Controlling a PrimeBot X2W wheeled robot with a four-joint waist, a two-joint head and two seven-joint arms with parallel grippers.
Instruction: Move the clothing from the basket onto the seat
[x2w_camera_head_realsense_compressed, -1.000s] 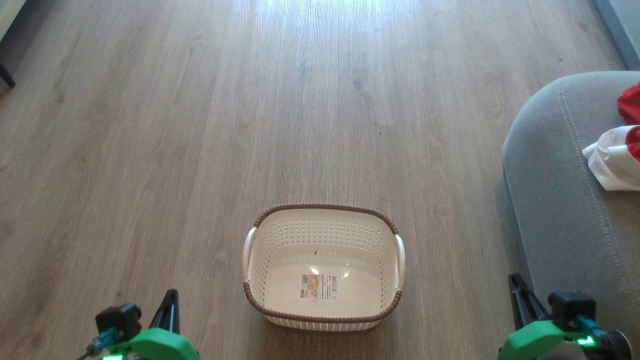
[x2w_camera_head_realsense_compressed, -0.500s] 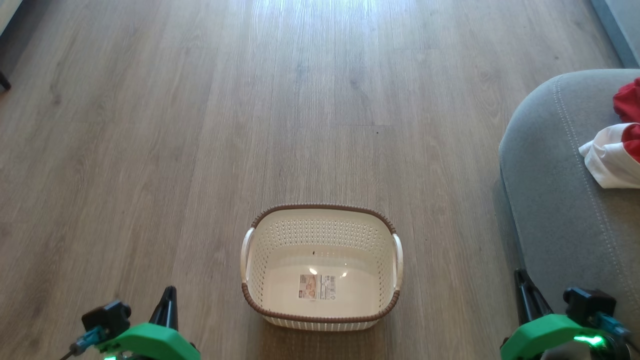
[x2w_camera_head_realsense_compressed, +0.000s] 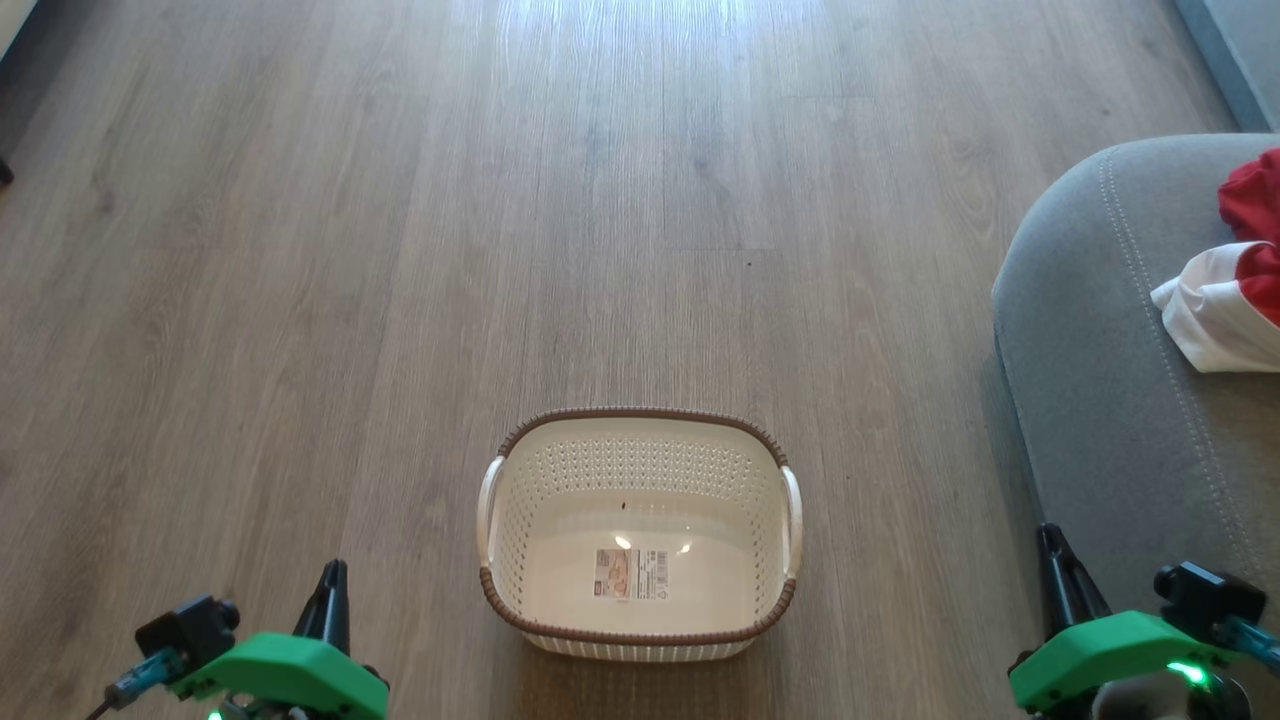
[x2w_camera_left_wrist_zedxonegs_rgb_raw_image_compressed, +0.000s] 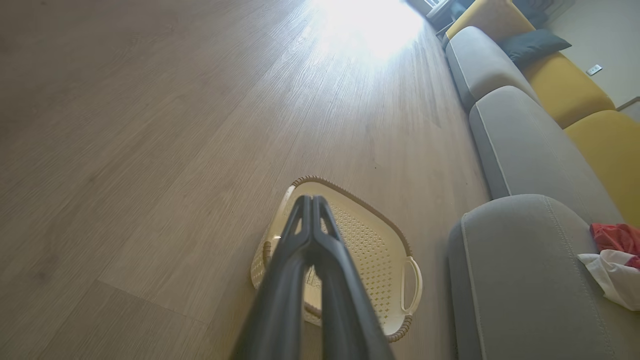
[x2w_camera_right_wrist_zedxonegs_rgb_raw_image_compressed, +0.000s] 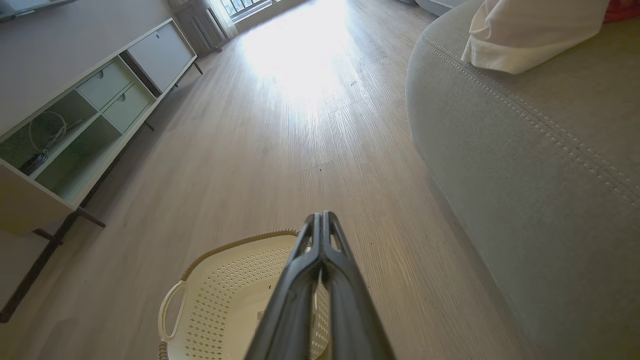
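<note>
Already the basket (x2w_camera_head_realsense_compressed: 640, 636) stands bare on the wooden floor (x2w_camera_head_realsense_compressed: 400, 250), with only its label showing inside. The clothing (x2w_camera_head_realsense_compressed: 1215, 320) lies on the seat (x2w_camera_head_realsense_compressed: 1100, 400), just in from its rounded corner. Over the last second both arms have drifted slightly outward from the basket: the left gripper (x2w_camera_head_realsense_compressed: 333, 590) and right gripper (x2w_camera_head_realsense_compressed: 1052, 545) flank it, each with fingers pressed together on nothing. I judge the transfer finished, with the arms merely settling to rest.
</note>
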